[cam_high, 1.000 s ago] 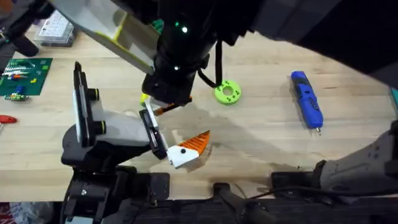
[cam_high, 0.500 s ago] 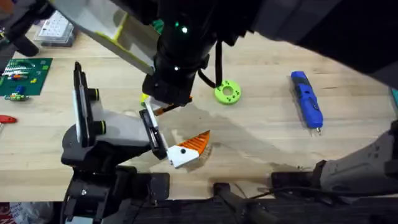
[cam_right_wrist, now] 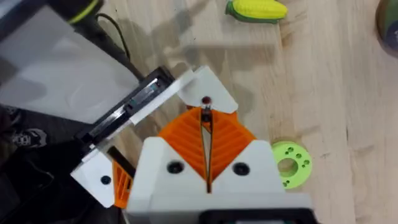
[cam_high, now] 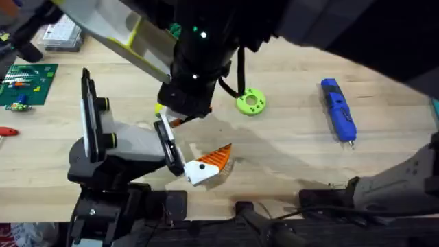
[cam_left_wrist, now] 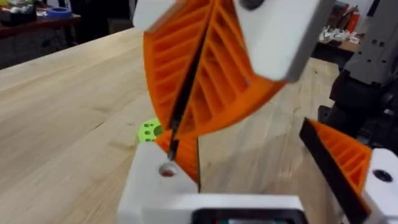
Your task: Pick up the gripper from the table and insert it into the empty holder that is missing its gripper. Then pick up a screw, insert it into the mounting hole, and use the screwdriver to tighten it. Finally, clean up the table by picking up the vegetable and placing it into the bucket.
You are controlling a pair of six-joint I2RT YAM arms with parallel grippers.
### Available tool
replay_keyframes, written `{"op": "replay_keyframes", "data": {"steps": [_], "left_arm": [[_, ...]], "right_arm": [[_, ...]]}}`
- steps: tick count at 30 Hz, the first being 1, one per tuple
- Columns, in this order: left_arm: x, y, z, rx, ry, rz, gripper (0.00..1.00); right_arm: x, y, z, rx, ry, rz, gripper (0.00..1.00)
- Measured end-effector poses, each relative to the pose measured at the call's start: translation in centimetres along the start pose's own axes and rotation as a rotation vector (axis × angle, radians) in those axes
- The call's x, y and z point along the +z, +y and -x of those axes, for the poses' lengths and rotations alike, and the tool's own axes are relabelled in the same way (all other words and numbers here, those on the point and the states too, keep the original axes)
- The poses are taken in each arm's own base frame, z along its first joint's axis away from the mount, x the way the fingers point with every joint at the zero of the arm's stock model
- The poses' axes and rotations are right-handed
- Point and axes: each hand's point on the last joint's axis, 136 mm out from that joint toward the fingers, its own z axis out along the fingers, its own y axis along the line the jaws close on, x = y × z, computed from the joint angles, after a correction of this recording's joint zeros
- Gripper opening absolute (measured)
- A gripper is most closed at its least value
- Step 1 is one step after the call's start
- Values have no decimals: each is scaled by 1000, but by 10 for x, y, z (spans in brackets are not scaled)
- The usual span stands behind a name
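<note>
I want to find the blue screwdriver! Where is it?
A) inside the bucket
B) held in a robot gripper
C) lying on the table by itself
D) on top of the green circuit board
C: the blue screwdriver lies flat on the bare wooden table, off to the right, with nothing touching it.

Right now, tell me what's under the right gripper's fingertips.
The white gripper in the holder, its mounting hole directly below the pinched screw. The pads cover most of the screw; whether its tip has entered is hidden.
</note>
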Motion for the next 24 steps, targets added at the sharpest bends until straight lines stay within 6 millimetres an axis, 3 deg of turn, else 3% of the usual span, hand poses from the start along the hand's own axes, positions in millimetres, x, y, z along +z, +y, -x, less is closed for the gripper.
{"op": "replay_keyframes", "data": {"steps": [12, 24], "left_arm": [[0, 0, 0, 0, 0, 0, 990], [0, 0, 0, 0, 0, 0, 990]], "right_arm": [[14, 2, -1, 4, 29, 26, 10], [15, 2, -1, 4, 31, 27, 10]]}}
